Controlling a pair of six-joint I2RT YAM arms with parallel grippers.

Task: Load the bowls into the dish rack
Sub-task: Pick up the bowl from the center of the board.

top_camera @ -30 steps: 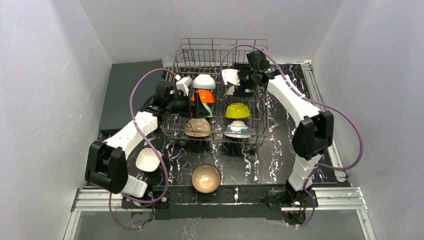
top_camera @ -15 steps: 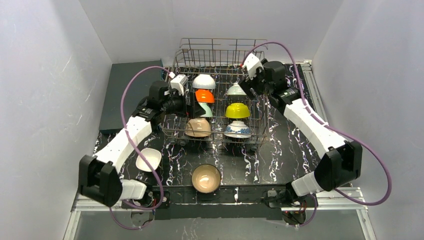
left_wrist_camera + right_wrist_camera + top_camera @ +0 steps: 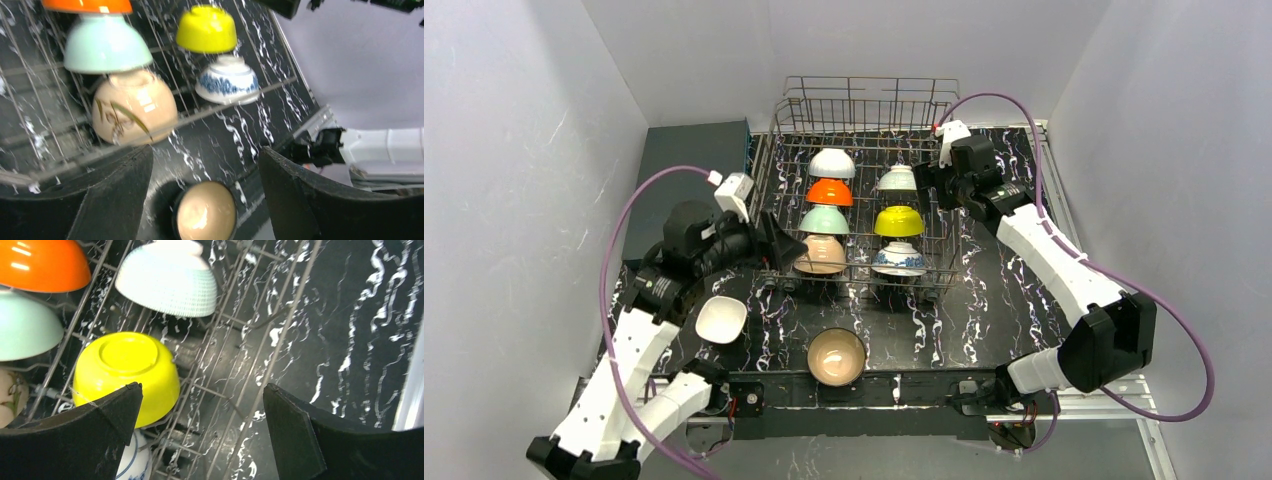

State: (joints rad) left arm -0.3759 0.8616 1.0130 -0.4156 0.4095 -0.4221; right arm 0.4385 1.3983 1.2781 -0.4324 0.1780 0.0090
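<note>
Two bowls we logged on the surface outside the dish rack, white bowl and tan bowl, judged stiff, breakable, best pinched at rim; left gripper and right gripper gaped empty.

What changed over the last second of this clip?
The left gripper left the mint green bowl in the dish rack and drew back to the near left, open. The right gripper released the pale ribbed bowl behind the yellow bowl and withdrew to the rack's right side, open. The white bowl and tan bowl on the table stayed put.
</note>
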